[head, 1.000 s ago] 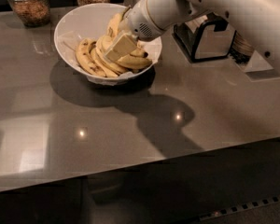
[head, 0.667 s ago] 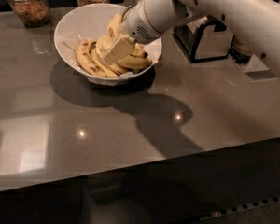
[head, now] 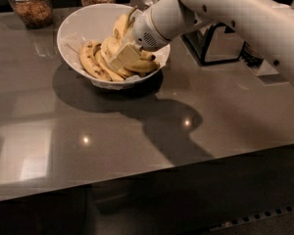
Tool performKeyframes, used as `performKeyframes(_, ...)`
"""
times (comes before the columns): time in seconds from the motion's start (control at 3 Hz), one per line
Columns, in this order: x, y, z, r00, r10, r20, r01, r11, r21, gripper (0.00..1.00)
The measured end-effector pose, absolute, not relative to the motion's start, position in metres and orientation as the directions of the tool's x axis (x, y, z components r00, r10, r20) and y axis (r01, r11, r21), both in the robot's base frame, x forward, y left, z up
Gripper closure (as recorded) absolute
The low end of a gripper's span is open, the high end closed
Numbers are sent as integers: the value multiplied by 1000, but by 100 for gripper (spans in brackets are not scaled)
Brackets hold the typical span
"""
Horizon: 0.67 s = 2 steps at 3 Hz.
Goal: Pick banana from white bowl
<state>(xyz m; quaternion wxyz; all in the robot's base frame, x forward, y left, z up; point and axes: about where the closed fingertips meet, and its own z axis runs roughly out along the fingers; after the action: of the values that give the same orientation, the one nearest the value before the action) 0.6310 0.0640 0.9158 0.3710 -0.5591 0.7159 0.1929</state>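
Plainly, one white bowl (head: 68,31) stands on the table (head: 137,146), toward its far left. At least five bananas (head: 93,60) lie heaped in it (those underneath overlap too much for a firm count). Most are short and brown-speckled, lying along the bowl's left and near walls. One banana (head: 118,29) is bigger and cleaner than the rest. It stands steeply in the heap, its long axis close to upright and leaning a little right. Its stem end points up toward the far rim and its lower end is buried among the others. One gripper (head: 123,58) is down inside the bowl, its pale tip on the heap just below and in front of that banana. Whether it grips anything I cannot tell. The arm (head: 225,13) reaches in from the upper right, over the bowl's right rim. Two jars (head: 32,4) stand behind the bowl at the table's far edge. One black frame (head: 206,45) sits right of the bowl, near it but apart.
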Motion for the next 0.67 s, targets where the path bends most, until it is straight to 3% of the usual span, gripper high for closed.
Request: performKeyframes(0.67,635,49,901,-148,-665,-732,-930,345,-126,38)
